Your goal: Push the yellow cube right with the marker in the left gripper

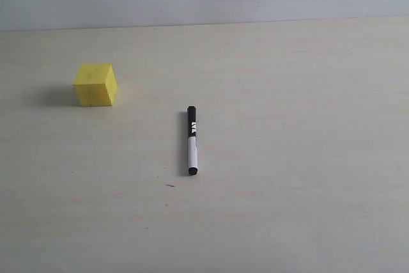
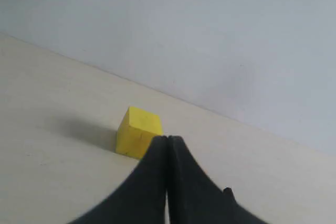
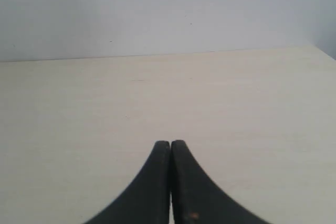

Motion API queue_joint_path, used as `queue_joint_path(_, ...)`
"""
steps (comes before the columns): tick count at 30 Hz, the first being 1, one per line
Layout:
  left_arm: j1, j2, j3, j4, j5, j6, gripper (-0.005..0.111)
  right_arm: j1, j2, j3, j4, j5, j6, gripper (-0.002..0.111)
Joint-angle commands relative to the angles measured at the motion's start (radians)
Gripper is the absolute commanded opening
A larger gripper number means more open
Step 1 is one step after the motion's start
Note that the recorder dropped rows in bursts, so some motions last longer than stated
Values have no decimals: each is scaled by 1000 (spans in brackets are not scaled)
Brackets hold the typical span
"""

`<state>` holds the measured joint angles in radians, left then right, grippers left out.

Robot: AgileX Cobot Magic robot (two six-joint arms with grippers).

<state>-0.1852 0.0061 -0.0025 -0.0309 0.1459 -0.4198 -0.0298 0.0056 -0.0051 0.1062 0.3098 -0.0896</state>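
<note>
Marker [image 1: 192, 140]: lying loose, right of yellow cube [image 1: 95, 85], well apart; long axis near-to-far.
Left gripper [image 2: 168, 139]: jaws together, empty; cube ahead of tips.
Right gripper [image 3: 170, 142]: jaws together, empty.

Right hand [image 3: 170, 145] black, jaws pressed together, over pale table [image 3: 79, 129]; grey wall [image 3: 157, 9] behind.
</note>
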Motion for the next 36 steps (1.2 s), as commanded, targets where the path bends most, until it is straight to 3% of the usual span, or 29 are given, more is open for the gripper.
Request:
queue_joint_path(1, -6, -6, 2, -10, -104, -44, 0, -5, -6, 5, 0, -12, -7, 0)
queue_joint_path(6, -6, -6, 2, -10, -254, -136, 0, -5, -6, 5, 0, -12, -7, 0)
queue_joint_path(12, -6, -6, -14, -17, -593, -222, 0, -5, -6, 5, 0, -12, -7, 0)
queue_joint_path(16, -6, 35, -171, -33, -586, -208, 0, -5, -6, 5, 0, -12, -7, 0)
queue_joint_path(22, -6, 359, -484, -31, -311, -64, 0, -5, -6, 5, 0, -12, -7, 0)
queue_joint_path(30, -6, 974, -850, -61, 433, 162, 0, -5, -6, 5, 0, -12, -7, 0)
queue_joint_path(33, -12, 1180, -941, -177, 629, 306, 0, -5, -6, 5, 0, -12, -7, 0)
queue_joint_path(36, -62, 1340, -1008, -245, 778, 373, 0, -5, -6, 5, 0, -12, -7, 0)
